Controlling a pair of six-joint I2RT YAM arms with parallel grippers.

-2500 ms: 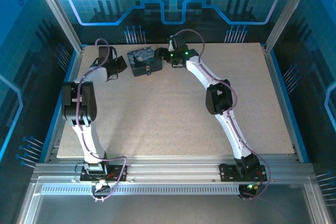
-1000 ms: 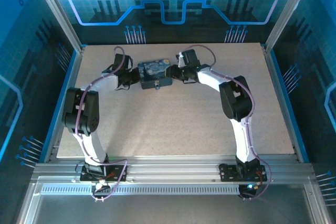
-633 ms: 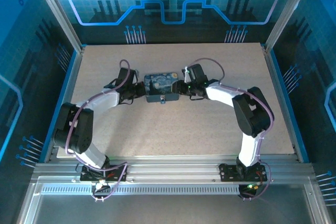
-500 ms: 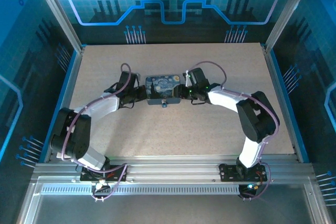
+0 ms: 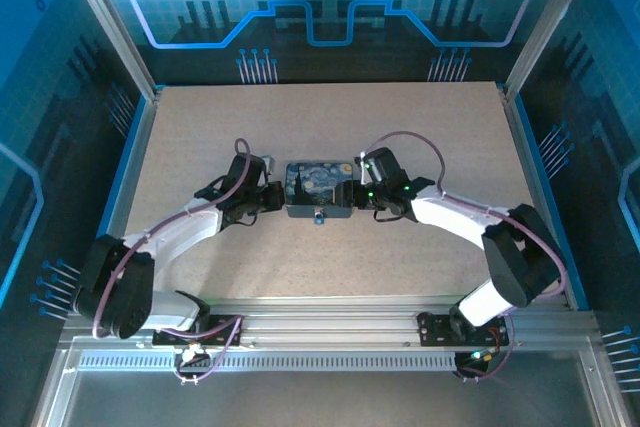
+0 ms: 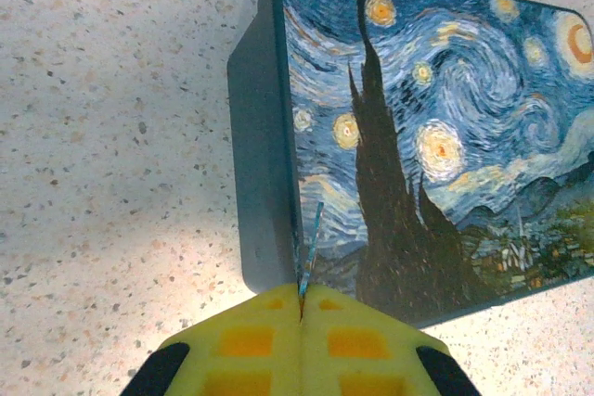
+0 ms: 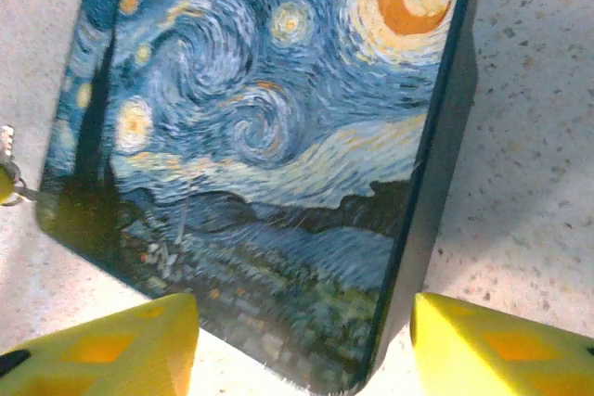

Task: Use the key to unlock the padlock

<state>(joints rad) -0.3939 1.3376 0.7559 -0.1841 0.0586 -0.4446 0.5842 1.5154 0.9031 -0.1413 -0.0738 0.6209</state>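
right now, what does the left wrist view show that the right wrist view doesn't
Left wrist's extra: the left jaws shut on a thin sliver, likely the key, which sticks out toward the edge of the box.
Right wrist's extra: the right jaws open, yellow pads wide apart at the box's end. Only a bit of the left jaws and their thin sliver shows at the picture's left edge.
Shared: the dark box with the Starry Night lid, resting on the speckled table.
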